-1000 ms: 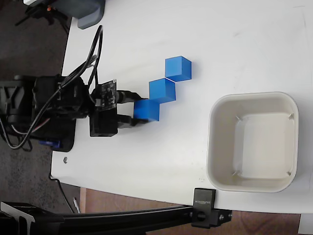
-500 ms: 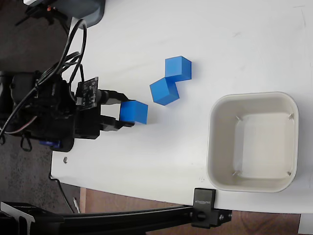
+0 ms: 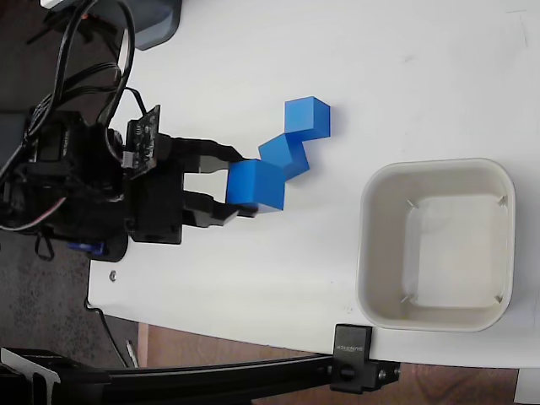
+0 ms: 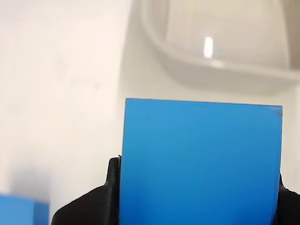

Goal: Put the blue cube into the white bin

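Wrist view: blue cube [image 4: 201,161] fills the foreground, clamped.
We see the gripper [image 3: 239,183] closed on its sides, apparently lifted off the table [image 3: 253,278]; two other blue cubes [image 3: 291,139] lie just beyond, and the white bin [image 3: 371,253] sits farther right, well apart.

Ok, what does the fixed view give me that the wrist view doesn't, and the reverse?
Fixed view only: the whole white bin, empty, the arm, and two more cubes on the table. Wrist view only: a close look at the held cube's face, with the bin's near rim ahead. Both show the gripper shut on the blue cube.
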### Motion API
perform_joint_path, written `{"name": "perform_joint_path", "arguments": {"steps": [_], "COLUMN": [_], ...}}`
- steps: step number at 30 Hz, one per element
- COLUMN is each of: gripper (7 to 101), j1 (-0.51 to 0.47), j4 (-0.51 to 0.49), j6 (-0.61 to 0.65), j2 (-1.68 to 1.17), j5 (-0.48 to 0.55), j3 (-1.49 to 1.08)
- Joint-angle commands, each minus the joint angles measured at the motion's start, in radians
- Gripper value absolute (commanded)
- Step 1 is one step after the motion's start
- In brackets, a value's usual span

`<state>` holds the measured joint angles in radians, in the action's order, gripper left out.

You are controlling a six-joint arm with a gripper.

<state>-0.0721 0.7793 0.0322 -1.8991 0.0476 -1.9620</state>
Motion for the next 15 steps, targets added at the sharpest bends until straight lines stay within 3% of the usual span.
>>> {"name": "perform_joint_path", "arguments": {"steps": [1,8,15], "gripper": [42.5,43.0,48.7], "j1": [-0.025,-0.075,-0.083], "j4": [-0.051,-0.161,-0.150], "j6": [0.020,0.029,0.015], "j2": [0.152,0.387,0.588], "j5": [0.009,-0.002,-0.025], "j3": [0.227,0.417,0.630]}}
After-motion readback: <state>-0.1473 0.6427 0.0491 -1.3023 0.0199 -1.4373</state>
